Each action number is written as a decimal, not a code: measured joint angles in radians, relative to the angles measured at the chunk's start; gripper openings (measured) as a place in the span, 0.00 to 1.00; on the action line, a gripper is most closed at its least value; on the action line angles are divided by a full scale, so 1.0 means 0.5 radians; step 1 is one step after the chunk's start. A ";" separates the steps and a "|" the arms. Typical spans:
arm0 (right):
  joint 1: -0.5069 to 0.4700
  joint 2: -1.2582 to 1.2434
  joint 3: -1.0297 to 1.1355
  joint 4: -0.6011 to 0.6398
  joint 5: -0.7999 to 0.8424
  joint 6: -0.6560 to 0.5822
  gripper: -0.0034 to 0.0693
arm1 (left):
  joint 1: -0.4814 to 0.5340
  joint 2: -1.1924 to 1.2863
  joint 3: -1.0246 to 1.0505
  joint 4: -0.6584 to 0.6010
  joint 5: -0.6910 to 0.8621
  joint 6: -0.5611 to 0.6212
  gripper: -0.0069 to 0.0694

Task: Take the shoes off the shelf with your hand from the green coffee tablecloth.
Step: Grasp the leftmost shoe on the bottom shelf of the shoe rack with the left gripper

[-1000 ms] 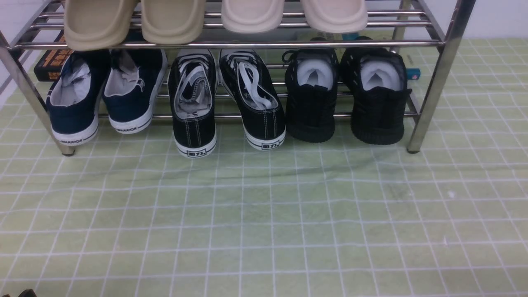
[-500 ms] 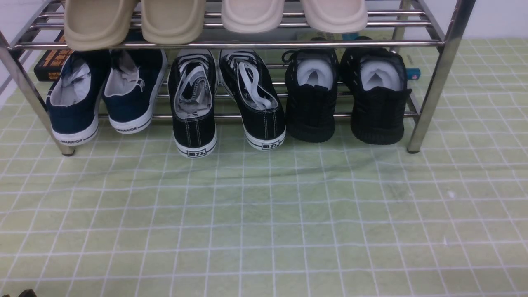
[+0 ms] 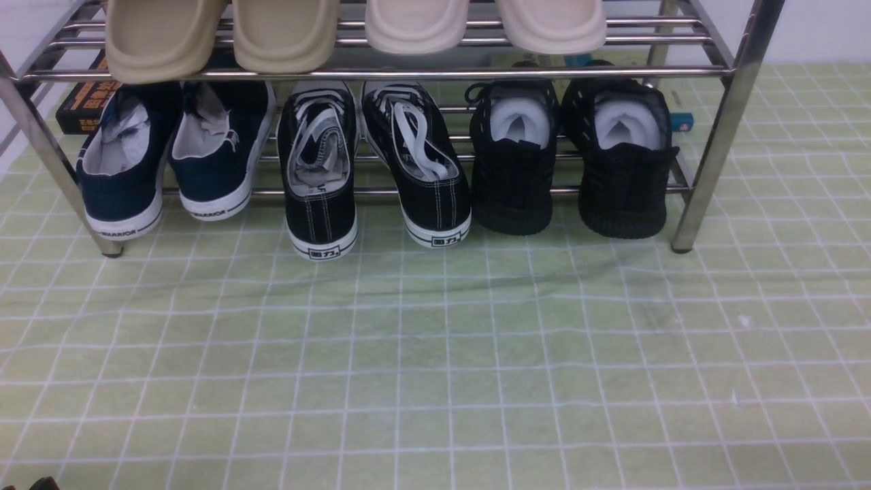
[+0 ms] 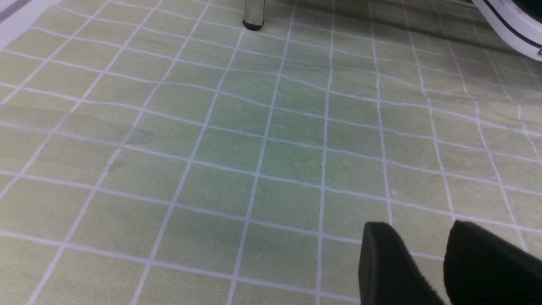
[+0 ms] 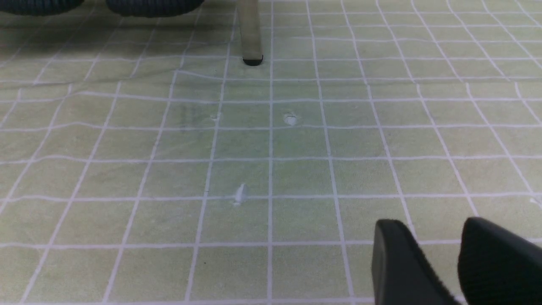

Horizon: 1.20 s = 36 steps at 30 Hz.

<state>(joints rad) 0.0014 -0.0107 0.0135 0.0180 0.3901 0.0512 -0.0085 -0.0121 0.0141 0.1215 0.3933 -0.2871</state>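
Observation:
The navy-blue shoes [image 3: 170,160] with white soles sit side by side at the left end of the lower tier of the chrome shelf [image 3: 711,146], heels towards me. The shelf stands on the green coffee tablecloth [image 3: 435,354]. My left gripper [image 4: 417,224] hovers over bare cloth in front of the shelf's left leg [image 4: 253,17]; it is open with only cloth showing between its black fingers. My right gripper [image 5: 430,221] is open too, empty, over cloth short of the right leg [image 5: 253,42]. Neither hand touches a shoe.
Black lace-up sneakers [image 3: 374,163] fill the middle of the lower tier and all-black knit sneakers [image 3: 571,156] the right end. Beige slippers [image 3: 354,30] line the upper tier. A dark box [image 3: 85,102] lies behind the shelf at the left.

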 joint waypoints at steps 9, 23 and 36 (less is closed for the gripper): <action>0.000 0.000 0.000 0.000 0.000 0.000 0.38 | 0.000 0.000 0.000 -0.389 -0.008 -0.382 0.41; 0.000 0.000 0.000 0.000 0.000 0.000 0.38 | 0.000 0.000 0.006 -0.749 -0.013 -0.856 0.41; 0.000 0.000 0.000 0.000 0.000 0.000 0.38 | 0.000 0.000 -0.176 -0.890 -0.099 -0.833 0.27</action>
<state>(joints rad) 0.0014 -0.0107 0.0135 0.0180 0.3901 0.0512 -0.0085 -0.0121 -0.0737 -0.3233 0.3438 -0.7034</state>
